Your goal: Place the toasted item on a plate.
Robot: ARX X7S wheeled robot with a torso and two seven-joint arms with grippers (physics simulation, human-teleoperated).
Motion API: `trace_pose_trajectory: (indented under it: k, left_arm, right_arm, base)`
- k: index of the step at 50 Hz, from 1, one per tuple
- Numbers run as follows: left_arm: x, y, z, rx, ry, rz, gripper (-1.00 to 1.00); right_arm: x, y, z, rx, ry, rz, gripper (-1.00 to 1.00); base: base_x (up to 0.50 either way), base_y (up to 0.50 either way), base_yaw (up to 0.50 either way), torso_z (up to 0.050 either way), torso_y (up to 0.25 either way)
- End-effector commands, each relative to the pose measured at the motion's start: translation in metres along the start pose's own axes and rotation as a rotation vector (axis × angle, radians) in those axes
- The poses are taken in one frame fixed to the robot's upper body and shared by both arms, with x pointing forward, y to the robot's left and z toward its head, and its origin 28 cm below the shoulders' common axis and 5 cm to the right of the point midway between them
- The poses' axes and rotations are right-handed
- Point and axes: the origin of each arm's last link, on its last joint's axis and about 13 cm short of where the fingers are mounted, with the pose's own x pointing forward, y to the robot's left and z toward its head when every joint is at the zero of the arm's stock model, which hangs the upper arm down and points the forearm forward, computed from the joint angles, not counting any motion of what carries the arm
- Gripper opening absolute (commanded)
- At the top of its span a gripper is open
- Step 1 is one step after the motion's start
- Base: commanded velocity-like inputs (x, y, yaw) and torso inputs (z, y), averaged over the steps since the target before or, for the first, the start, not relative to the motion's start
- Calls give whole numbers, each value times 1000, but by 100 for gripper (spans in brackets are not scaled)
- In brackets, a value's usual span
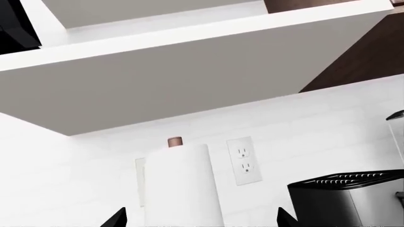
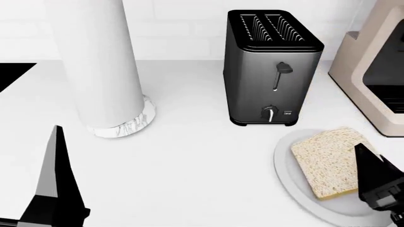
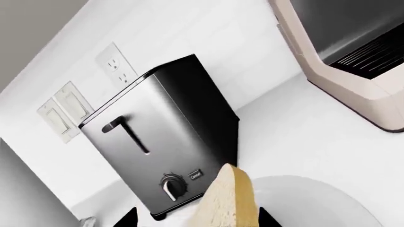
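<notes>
My right claw (image 2: 377,182) is clamped on the toasted item (image 2: 329,162), holding the slice tilted over the plate (image 2: 292,176), which sits on the table (image 2: 202,156) just in front of the toaster (image 2: 271,66). My left claw (image 1: 198,220) has its fingers spread apart, holding nothing, near the paper towel roll (image 2: 101,61).
</notes>
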Motion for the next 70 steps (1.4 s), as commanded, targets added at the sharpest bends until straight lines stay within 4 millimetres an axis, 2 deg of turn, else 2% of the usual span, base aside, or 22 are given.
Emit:
trace_pose_trajectory:
  k: [1, 4, 12, 19, 27, 32, 36, 39, 43, 52, 62, 70]
  left_arm:
    - [-1, 0, 0, -2, 8, 0, 100]
    - [-2, 0, -1, -4, 11, -1, 100]
    - [-2, -1, -3, -6, 13, 2, 100]
    - [-2, -2, -3, -7, 15, 5, 100]
    - [-2, -2, -3, -7, 12, 8, 100]
    - [-3, -2, -3, -9, 10, 12, 100]
    - [-3, -2, -3, -10, 8, 15, 100]
    - [-3, -2, -3, -10, 8, 14, 100]
    - [-2, -2, -3, -12, 2, 14, 100]
    - [-2, -1, 1, -13, -28, 7, 100]
    - [-3, -2, 4, -24, -190, -27, 100]
    - [2, -2, 8, -34, -362, 30, 100]
  right_arm:
    - [-2, 1, 3, -86, -15, -15, 100]
    - [-2, 4, 6, -112, -56, 15, 100]
    - [-1, 18, 13, -309, -131, 82, 100]
    - [-4, 25, 19, -330, -171, 130, 100]
    - [-10, 43, 27, -366, -223, 257, 100]
    - [-12, 54, 31, -441, -299, 346, 100]
    - [-12, 55, 38, -506, -367, 379, 100]
    - [-11, 56, 33, -563, -378, 397, 100]
    - [-16, 69, 36, -630, -522, 457, 100]
    - [-20, 87, 41, -675, -636, 517, 100]
    - [-22, 102, 43, -712, -731, 554, 100]
    - [-16, 111, 41, -794, -873, 577, 100]
  base:
    - [0, 0, 0, 0, 0]
    - [0, 0, 0, 0, 0]
    - [0, 0, 0, 0, 0]
    - [0, 0, 0, 0, 0]
    - [0, 0, 0, 0, 0]
    - [0, 0, 0, 0, 0]
    - [0, 0, 0, 0, 0]
    - [0, 0, 0, 0, 0]
    - [0, 0, 0, 0, 0]
    - [0, 0, 0, 0, 0]
    - [0, 0, 0, 0, 0]
    - [0, 0, 0, 0, 0]
